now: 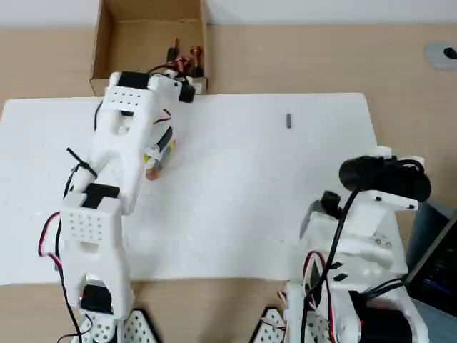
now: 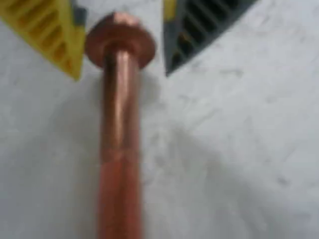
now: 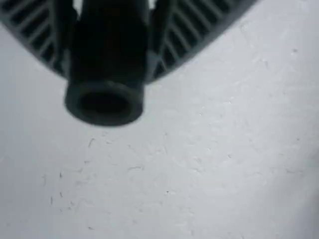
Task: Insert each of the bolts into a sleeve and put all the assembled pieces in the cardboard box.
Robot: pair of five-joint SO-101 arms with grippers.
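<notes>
The job stood just before the joining step. The left gripper (image 2: 121,73) was open about the head of a copper bolt (image 2: 119,149), lying on the white mat (image 1: 235,200) near its far left corner, beside the cardboard box (image 1: 96,50). The right gripper (image 3: 107,69) was clamped on a dark sleeve (image 3: 104,104) near the mat's near right corner, with the sleeve's bore facing the wrist camera. The two grippers were well apart. The next move likely called for gripping the bolt, then bringing the grippers together and lining the shank up with the bore.
</notes>
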